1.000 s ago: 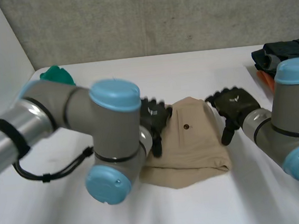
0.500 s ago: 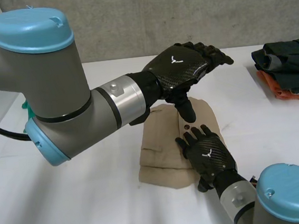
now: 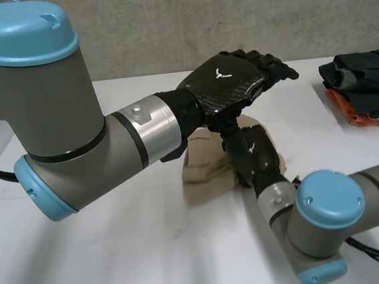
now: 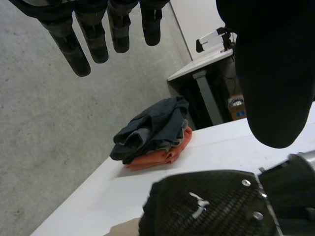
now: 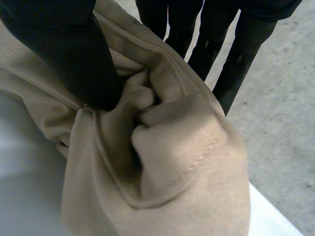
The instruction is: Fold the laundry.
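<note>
Head view | left robot hand (image 3: 227, 84) raised, fingers spread | right robot hand (image 3: 256, 154) pinching beige cloth (image 3: 207, 172)

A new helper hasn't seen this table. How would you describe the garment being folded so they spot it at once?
On the white table, look to the middle, below the raised open left hand. There lies the tan garment, bunched, its cloth pinched by the right hand. It is plain beige and alone, unlike the stack of dark and orange clothes at the table's far right.
</note>
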### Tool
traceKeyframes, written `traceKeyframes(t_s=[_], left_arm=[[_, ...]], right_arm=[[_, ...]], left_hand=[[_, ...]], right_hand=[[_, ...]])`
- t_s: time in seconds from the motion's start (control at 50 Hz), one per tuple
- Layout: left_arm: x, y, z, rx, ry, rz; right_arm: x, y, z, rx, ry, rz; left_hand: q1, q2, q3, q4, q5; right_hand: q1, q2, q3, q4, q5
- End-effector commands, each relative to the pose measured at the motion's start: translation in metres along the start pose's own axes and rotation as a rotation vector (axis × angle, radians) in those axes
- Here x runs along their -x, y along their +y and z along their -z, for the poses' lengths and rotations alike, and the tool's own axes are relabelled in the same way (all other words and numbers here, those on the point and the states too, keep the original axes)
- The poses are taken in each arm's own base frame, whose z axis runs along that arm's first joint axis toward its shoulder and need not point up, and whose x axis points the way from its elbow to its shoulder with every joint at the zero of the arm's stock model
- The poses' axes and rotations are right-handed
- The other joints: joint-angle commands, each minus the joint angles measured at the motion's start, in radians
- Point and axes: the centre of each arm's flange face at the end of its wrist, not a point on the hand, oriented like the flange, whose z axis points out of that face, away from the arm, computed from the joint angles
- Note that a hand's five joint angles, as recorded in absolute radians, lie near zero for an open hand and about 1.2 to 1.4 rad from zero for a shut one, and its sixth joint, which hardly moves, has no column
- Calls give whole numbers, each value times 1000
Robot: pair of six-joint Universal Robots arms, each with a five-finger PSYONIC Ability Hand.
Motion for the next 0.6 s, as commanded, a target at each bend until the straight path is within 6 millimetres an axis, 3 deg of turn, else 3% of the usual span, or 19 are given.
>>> traceKeyframes(t_s=[0.02, 0.08, 0.14, 0.16, 0.22, 0.24, 0.38, 0.4, 0.44, 0.54, 0.6], left_arm=[[3, -15, 6, -34, -17, -22], [3, -23, 9, -51, -21, -33], [5, -33, 13, -78, -34, -47], [7, -35, 14, -85, -38, -50], [7, -40, 15, -103, -43, -59], [8, -40, 14, -104, -43, -56], [8, -42, 16, -112, -44, -31], [8, -41, 16, -111, -44, -30], [8, -41, 16, -108, -43, -28], [8, -40, 16, -107, -43, -26], [8, -39, 15, -106, -43, -25]], right_arm=[[-53, -32, -30, -113, 131, -5], [-72, -46, -42, -177, 164, 1], [-106, -59, -59, -247, 213, 9], [-129, -64, -68, -280, 250, 12], [-165, -71, -77, -326, 308, 10], [-188, -75, -82, -353, 344, 11], [-284, -80, -85, -438, 458, 45], [-303, -76, -86, -457, 456, 52], [-317, -68, -88, -467, 444, 55], [-361, -8, -93, -483, 376, 46], [-370, 27, -95, -479, 346, 40]], left_hand=[[21, -2, -2, 4, -16], [21, -2, -2, 4, -16], [18, -5, -5, 2, -19], [18, -5, -5, 2, -19], [15, -8, -8, -1, -22], [15, -8, -8, -1, -22], [15, -8, -8, -1, -22], [15, -8, -8, -1, -22], [18, -5, -5, 1, -19], [18, -5, -5, 1, -19], [18, -5, -5, 2, -19]], right_hand=[[357, 226, 236, 220, 313], [357, 226, 236, 220, 313], [357, 226, 236, 220, 313], [357, 226, 236, 220, 313], [357, 226, 236, 220, 313], [357, 226, 236, 220, 313], [357, 226, 236, 220, 313], [357, 226, 236, 220, 313], [357, 226, 236, 220, 313], [357, 226, 236, 220, 313], [357, 226, 236, 220, 313]])
